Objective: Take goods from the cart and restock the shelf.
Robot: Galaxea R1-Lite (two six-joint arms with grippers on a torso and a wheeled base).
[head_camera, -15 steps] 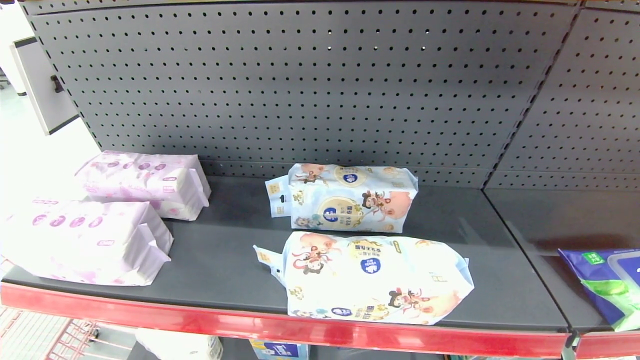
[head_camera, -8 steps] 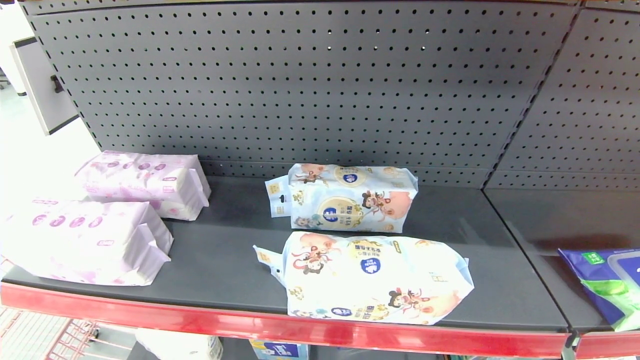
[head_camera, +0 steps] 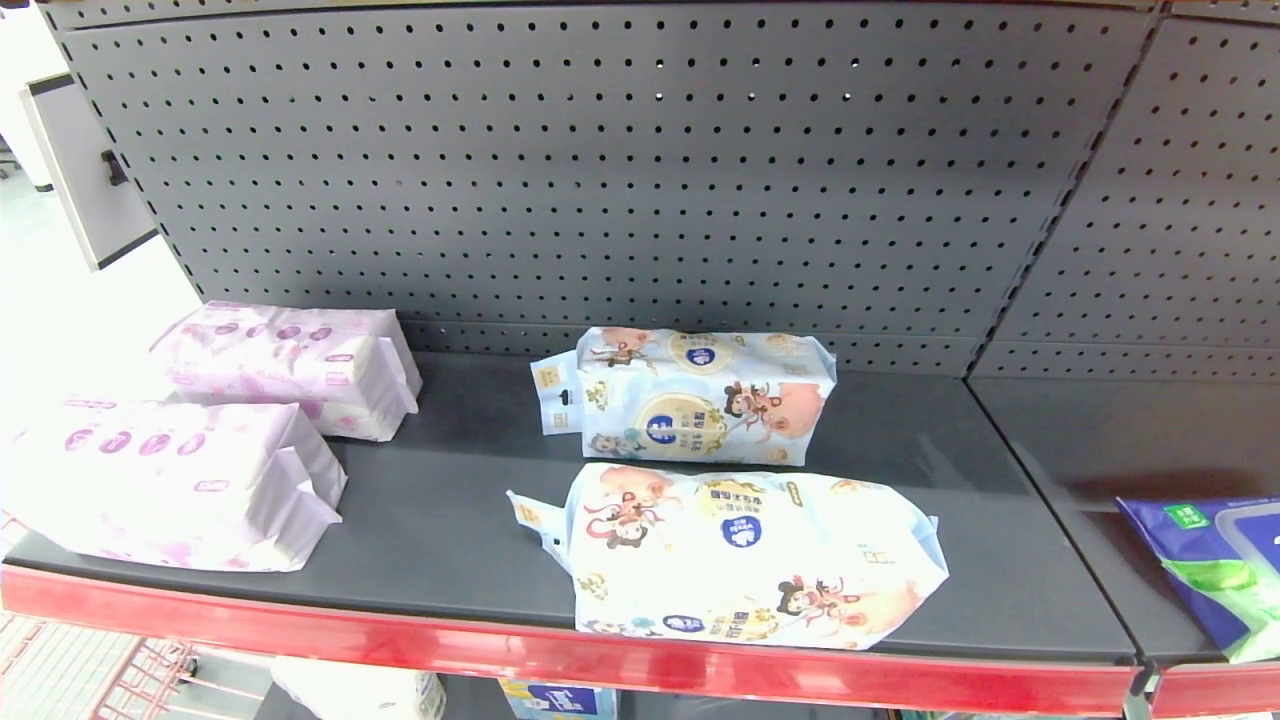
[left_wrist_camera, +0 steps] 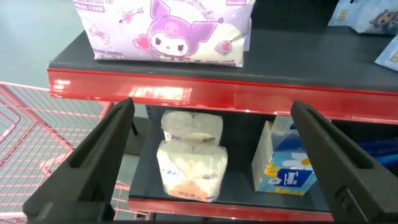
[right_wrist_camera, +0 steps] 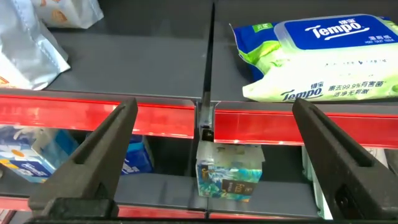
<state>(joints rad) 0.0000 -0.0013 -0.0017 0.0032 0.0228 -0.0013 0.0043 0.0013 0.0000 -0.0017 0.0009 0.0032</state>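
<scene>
The shelf [head_camera: 450, 520] spans the lower half of the head view, a dark deck closed off behind by a perforated back panel [head_camera: 600, 180] and in front by a red edge strip [head_camera: 600, 655]. Its goods lie flat and in pairs, one behind the other, which looks like deliberate facing: like kept with like, long sides toward the aisle. The two purple packs [head_camera: 170, 485] sit at the left of the frame, the front one close to the edge strip. The two cartoon-printed packs [head_camera: 750, 555] lie at centre, with bare deck between the groups and to their right where more stock could go. A blue and green wipes pack [head_camera: 1215, 570] lies at the lower right, past the divider, in the neighbouring bay. The cart [head_camera: 60, 670] shows as pink wire in the lower left corner, below the shelf, so the next item would have to come from down there; what it holds cannot be made out. The left gripper [left_wrist_camera: 212, 104] hangs in front of the edge strip under a purple pack, jaws wide apart and holding nothing. The right gripper [right_wrist_camera: 214, 102] faces the divider beside the wipes pack, jaws likewise spread and bare. Judging by that, both arms are parked low and ready between placements.
</scene>
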